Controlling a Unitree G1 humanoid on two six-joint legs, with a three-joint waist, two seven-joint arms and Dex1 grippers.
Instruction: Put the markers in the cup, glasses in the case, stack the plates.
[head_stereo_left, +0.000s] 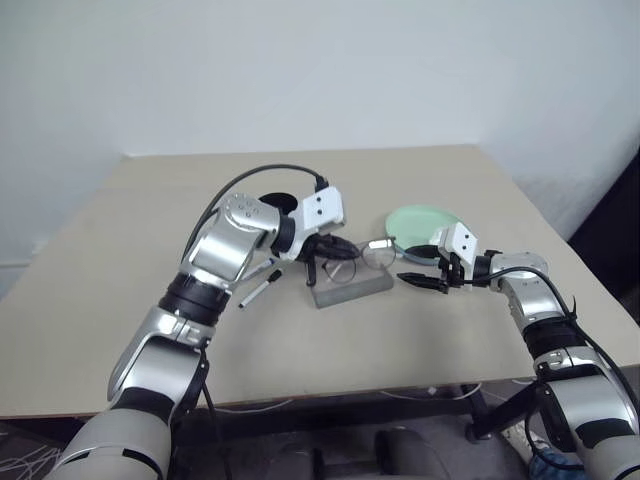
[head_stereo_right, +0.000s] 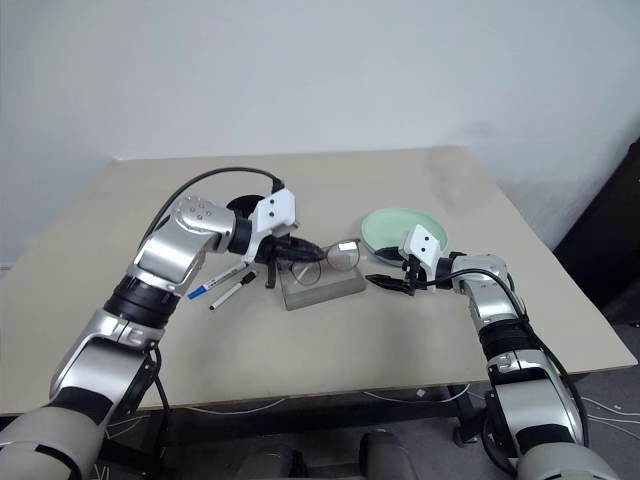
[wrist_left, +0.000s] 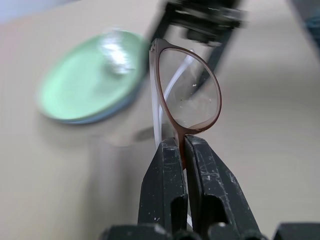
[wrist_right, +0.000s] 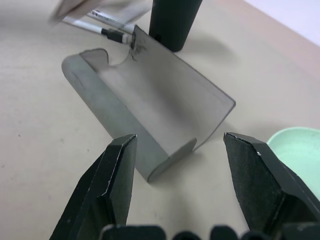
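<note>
Markers: two lie flat on the table left of centre, one blue-capped, one black-capped, just beside the left forearm. Neither is in the cup.

Cup: the black tumbler stands upright behind the left wrist, near the markers and the case.

Left gripper: fingers pressed together, pinching the glasses by the frame at the edge of one lens.

Glasses: held clear of the table, over the case. One lens sticks out beyond the fingertips.

Case: grey box on the table between your two grippers, its smoky lid standing open and the inside bare.

Right gripper: fingers spread wide, holding nothing, pointed at the near end of the case and just short of it.

Plates: the green one sits on the blue one behind the right gripper, with a small crumpled wad resting on top.

Risk, grip: you hold a thin frame at one edge; a quick wrist turn could swing or drop the glasses.

Risk, lid: lowering at an angle could catch the lens on the raised lid or push the case away.

Risk, right gripper: if you advance it, an open finger could nudge the case off line.
</note>
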